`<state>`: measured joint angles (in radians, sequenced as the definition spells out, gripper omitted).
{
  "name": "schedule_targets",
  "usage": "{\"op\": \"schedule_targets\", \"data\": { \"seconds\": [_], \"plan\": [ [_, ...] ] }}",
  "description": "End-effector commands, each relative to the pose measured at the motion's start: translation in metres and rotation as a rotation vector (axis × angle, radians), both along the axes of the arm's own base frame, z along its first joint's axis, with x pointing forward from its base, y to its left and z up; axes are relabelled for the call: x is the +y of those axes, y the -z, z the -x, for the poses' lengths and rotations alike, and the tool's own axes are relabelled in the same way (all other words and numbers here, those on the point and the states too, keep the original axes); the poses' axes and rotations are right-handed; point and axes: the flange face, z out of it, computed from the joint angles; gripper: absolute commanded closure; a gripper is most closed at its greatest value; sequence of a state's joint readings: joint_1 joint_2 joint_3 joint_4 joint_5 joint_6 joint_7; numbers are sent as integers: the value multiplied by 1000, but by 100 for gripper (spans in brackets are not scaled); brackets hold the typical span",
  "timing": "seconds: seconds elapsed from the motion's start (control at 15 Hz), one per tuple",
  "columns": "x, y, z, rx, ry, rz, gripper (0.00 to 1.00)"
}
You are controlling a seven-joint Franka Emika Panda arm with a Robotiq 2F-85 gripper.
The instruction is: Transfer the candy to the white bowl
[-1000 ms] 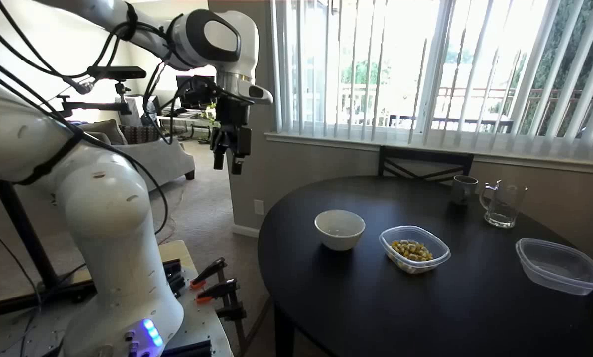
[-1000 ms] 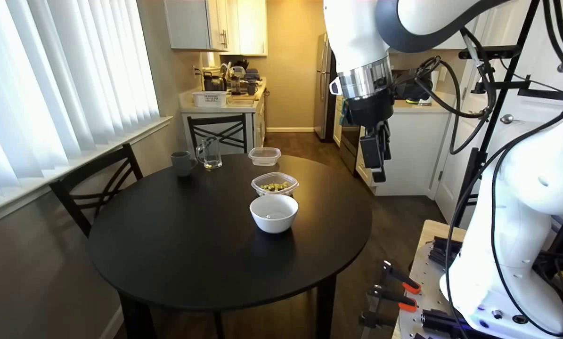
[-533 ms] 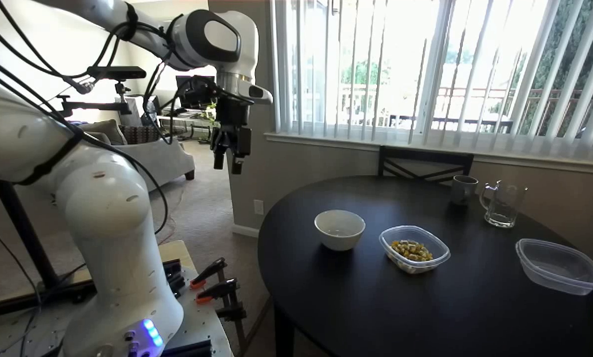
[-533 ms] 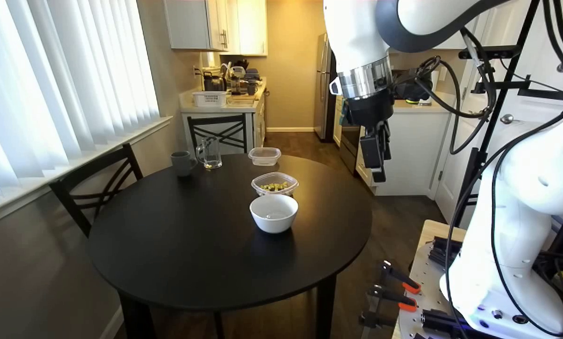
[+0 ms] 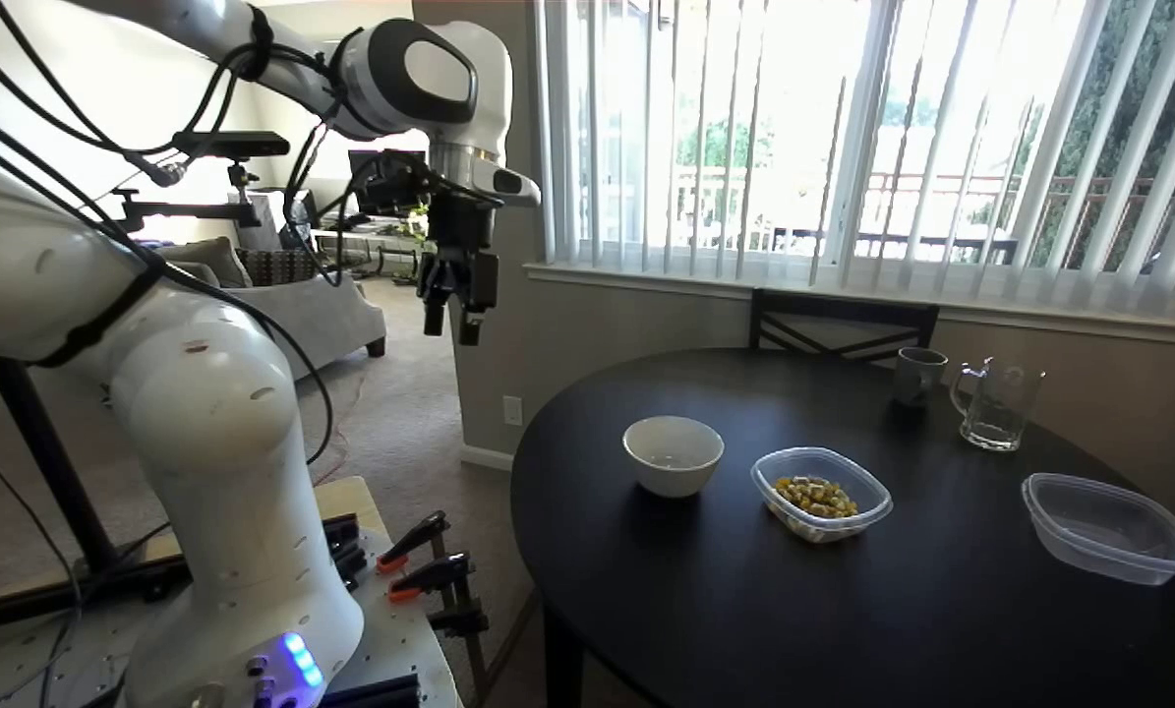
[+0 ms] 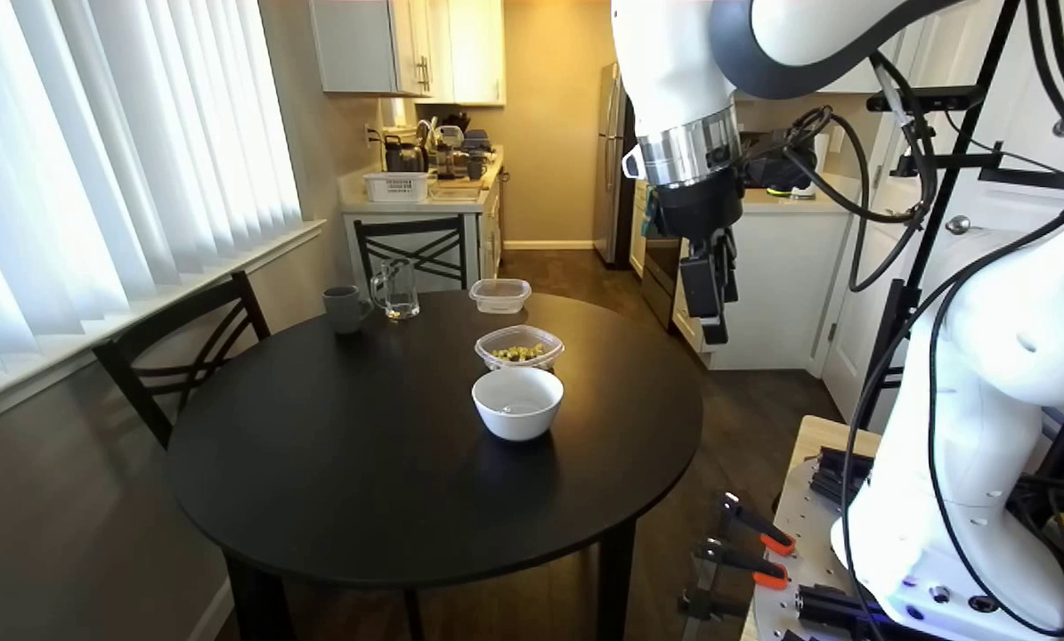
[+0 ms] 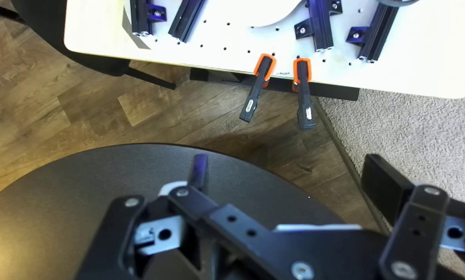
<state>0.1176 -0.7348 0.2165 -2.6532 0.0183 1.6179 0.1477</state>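
The candy (image 5: 816, 497) is a heap of small yellowish-brown pieces in a clear plastic tub (image 5: 825, 534) on the dark round table. The candy (image 6: 519, 353) and its tub (image 6: 542, 358) also show in an exterior view. The white bowl (image 5: 674, 472) stands upright beside the tub and shows in both exterior views (image 6: 517, 409); no candy is visible in it. My gripper (image 5: 451, 330) points down, high and off the table's edge, apart from bowl and tub. Its fingers stand wide apart with nothing between them in the wrist view (image 7: 288, 171).
A clear tub with nothing inside (image 5: 1108, 536), a glass mug (image 5: 998, 408) and a grey mug (image 5: 919, 377) stand farther along the table (image 5: 843, 629). Chairs (image 6: 416, 249) stand around it. Clamps with orange pads (image 7: 302, 93) stick out from the robot's base board.
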Motion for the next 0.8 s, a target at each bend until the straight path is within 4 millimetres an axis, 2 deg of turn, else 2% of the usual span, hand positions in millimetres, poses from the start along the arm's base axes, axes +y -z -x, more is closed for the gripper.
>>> {"op": "schedule_targets", "data": {
  "seconds": [0.0,0.2,0.33,0.53,0.73],
  "plan": [
    [2,-8,-35,-47,-40,-20,0],
    [-9,-24,-103,-203,-17,-89,0],
    [-21,-21,-143,-242,48,-142,0],
    [-37,1,-198,-226,127,-190,0],
    [-31,41,-244,-201,176,-211,0]
  ]
}}
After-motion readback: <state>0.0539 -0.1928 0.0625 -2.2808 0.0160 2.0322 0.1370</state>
